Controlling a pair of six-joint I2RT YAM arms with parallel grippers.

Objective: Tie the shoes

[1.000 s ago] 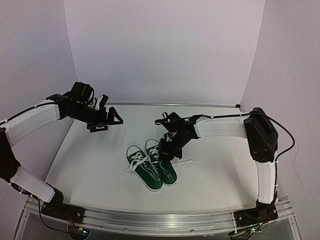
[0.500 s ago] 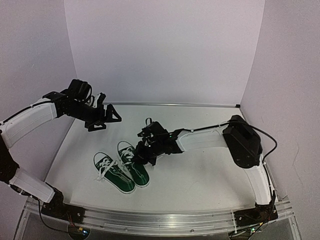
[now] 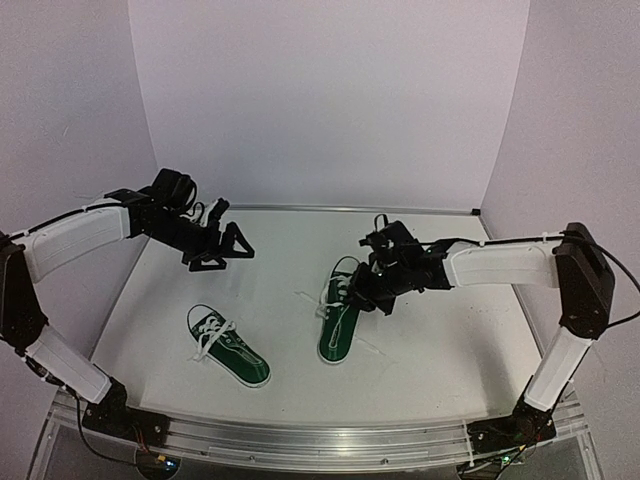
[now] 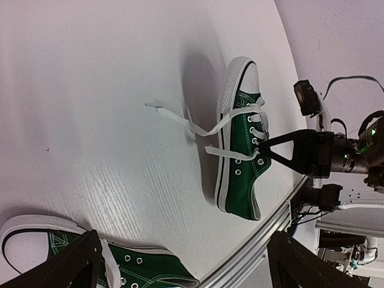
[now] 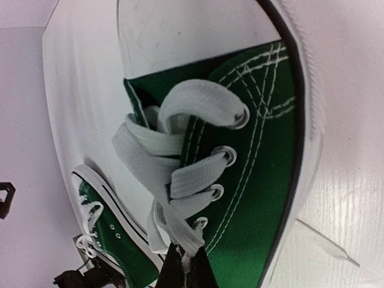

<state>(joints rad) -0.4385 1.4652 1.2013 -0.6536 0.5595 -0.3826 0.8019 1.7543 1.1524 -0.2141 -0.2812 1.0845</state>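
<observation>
While centre shoe lies untied and lower-left shoe tied, right gripper pinches lace of centre shoe; left gripper wide, empty. One knot outstanding.

A white table with a faint wood-grain texture forms the floor of a small booth. Three plain, pale lilac panels close it in: a back wall straight ahead, and a left wall and a right wall that angle outwards towards the near side. A thin metal strip runs where the tabletop meets the back wall, and a ribbed aluminium rail borders the near edge. The light is soft and even, leaving only pale, blurred shadows on the tabletop.
</observation>
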